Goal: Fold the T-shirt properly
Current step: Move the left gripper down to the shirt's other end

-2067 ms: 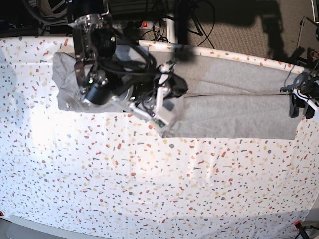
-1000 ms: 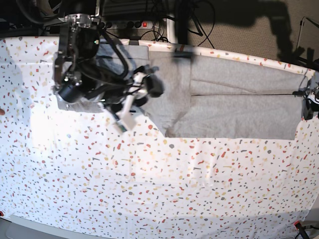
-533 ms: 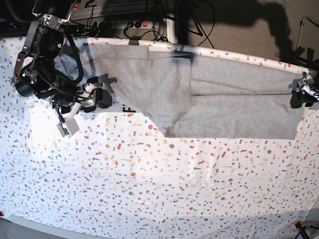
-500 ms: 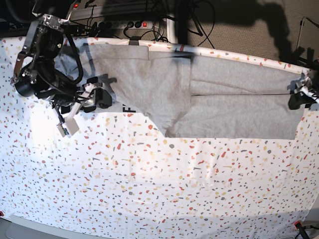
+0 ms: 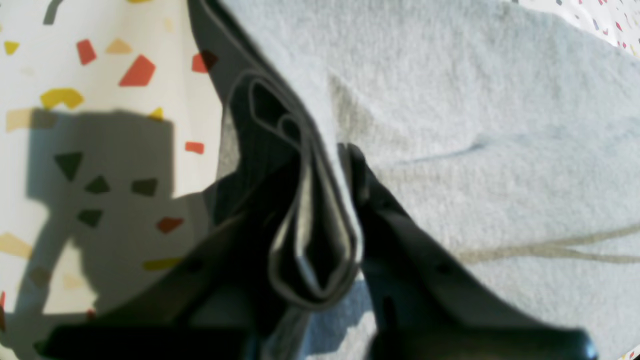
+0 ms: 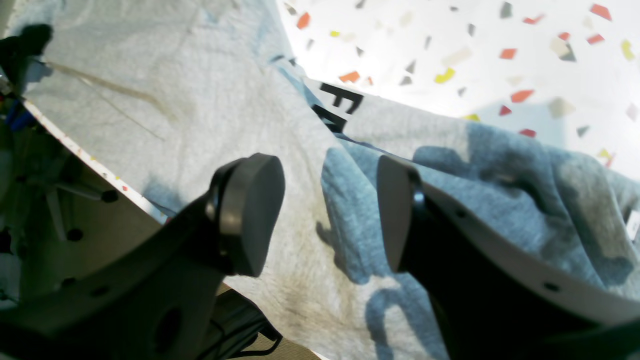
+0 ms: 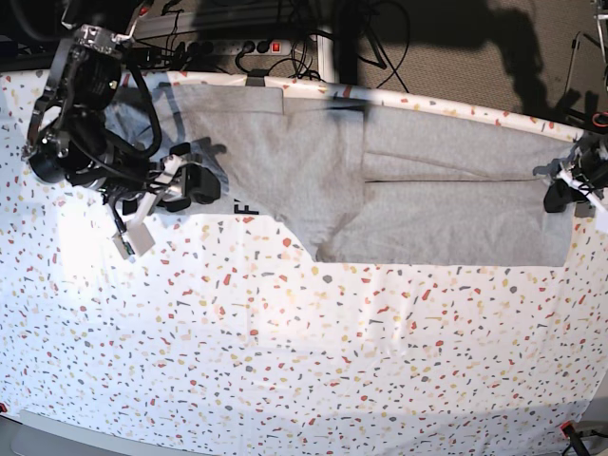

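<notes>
The T-shirt [image 7: 418,190] lies spread along the far edge of the table [image 7: 304,361], from about 10 o'clock to 3 o'clock in the base view, with 1 panel already laid over near the middle so that a diagonal edge runs down toward the centre. At 3 o'clock the left tool [image 5: 325,225] is pinched narrow on a bunched fold of the shirt's edge; the left wrist view shows several layers of hem squeezed between its fingers [image 5: 400,235]. At 9 o'clock the right tool [image 6: 325,210] stands wide and holds nothing, poised over rumpled cloth beside the black lettering [image 6: 340,105]. The main risk, as I judge it, lies with the left grip: it has gathered more than 1 layer, so lifting from here could drag the under layer along and spoil the fold rather than carry a single edge across. The bite also sits close to the hem, so the cloth may slip free under tension. On the other side, the shirt sits right at the far table edge, and a hard pull from 3 o'clock could draw that bunched end askew or off the edge.
</notes>
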### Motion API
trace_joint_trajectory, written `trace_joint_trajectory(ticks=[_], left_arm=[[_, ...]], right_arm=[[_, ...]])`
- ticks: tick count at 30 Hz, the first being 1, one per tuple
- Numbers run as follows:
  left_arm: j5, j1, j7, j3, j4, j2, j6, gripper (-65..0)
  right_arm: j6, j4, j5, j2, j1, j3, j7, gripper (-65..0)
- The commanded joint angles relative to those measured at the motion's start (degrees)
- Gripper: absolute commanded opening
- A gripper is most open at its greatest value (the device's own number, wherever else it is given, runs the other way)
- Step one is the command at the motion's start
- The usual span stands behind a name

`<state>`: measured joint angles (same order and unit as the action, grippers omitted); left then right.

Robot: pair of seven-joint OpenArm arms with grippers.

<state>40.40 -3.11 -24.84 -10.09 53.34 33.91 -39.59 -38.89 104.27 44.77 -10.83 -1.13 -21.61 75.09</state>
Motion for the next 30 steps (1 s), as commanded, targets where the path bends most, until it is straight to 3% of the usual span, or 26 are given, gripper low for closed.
trace_joint_trajectory(ticks=[1,3,7,18,26,30], left_arm=[[0.52,-0.74,1.73,-0.37,0.63,1.29,-0.41,-65.0],[0.5,-0.87,3.3,-0.37,0.63,1.38,-0.41,-65.0],[-0.42,-1.49,4.72,-0.37,0.63,1.38,6.93,-65.0],[-15.1,-7.32,6.4,-0.37,0.63,1.42,17.77,-65.0],[-16.74,-10.08,-2.75,-0.37,2.08,2.45,18.12,-65.0],[-11.02,-9.11,-7.37,-0.37,6.43,2.47,14.88,-65.0]], right_arm=[[-0.35,1.16,1.09,-0.59,0.76,-0.13,-0.7,-31.0],[-0.33,1.16,1.07,-0.57,0.74,-0.13,-0.68,-31.0],[-0.33,1.16,1.05,-0.57,0.76,-0.13,-0.68,-31.0],[-0.33,1.16,1.11,-0.11,0.74,-0.09,-0.7,-31.0],[-0.35,1.16,1.09,-0.11,0.76,-0.09,-2.01,-31.0],[-0.33,1.16,1.09,-0.09,0.76,-0.09,-3.08,-31.0]])
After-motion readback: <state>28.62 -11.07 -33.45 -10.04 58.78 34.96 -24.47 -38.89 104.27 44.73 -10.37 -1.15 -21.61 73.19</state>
